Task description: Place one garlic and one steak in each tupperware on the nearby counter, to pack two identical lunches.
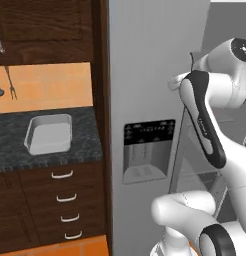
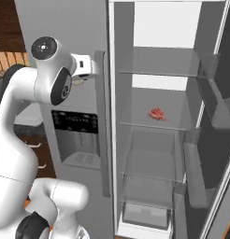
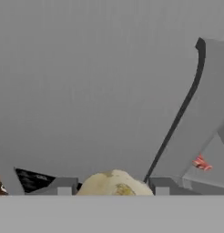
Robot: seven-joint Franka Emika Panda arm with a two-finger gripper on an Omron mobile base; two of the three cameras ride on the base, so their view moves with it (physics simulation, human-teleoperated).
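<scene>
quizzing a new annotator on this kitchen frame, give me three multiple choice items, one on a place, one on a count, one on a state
1. Where does the steak lie?
A. on a shelf inside the open fridge
B. in the tupperware
C. on the floor

2. How many tupperware containers sit on the counter in the left base view?
A. none
B. one
C. three

3. What is the end effector doing?
A. hanging open with nothing in it
B. closed on a garlic
C. closed on a steak

Answers:
1 A, the red slab rests on a glass shelf behind the open door in the right base view.
2 B, a single tupperware stands there.
3 B, the hand view has a pale garlic lodged between the finger tips.
</scene>
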